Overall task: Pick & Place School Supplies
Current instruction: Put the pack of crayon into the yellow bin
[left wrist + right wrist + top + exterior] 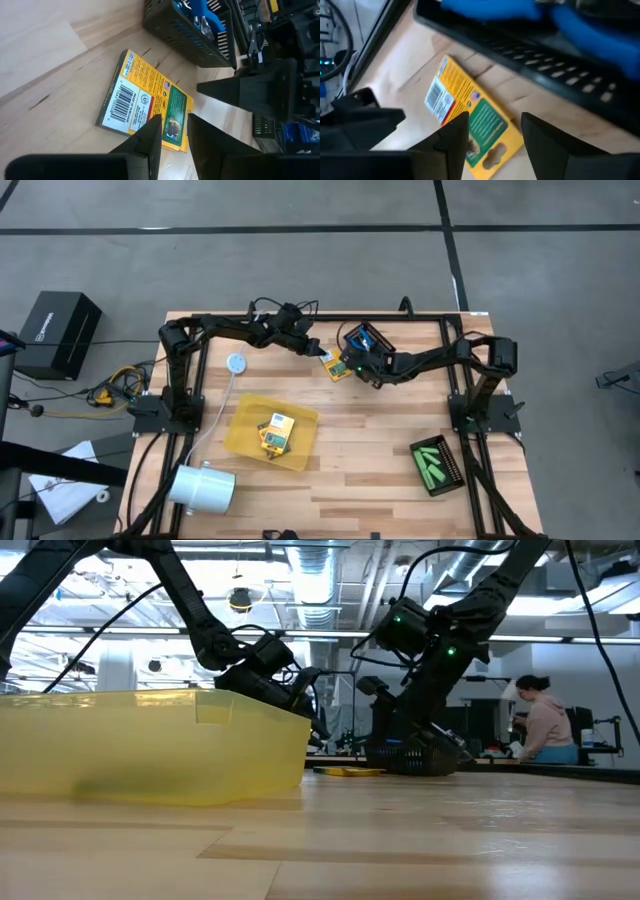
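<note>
Right gripper (492,132), fingers parted, holding nothing, poised over the crayon box (470,127), which lies flat on the table (380,430) just beside the black mesh tray (365,340), at its 7 o'clock. Left gripper (174,135), jaws slightly apart and empty, approaches the same box from 10 o'clock.

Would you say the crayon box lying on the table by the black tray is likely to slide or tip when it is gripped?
The crayon box lies flat on bare wood, so it probably slides rather than tips. Its thin card looks light and may dent under a hard pinch.
</note>
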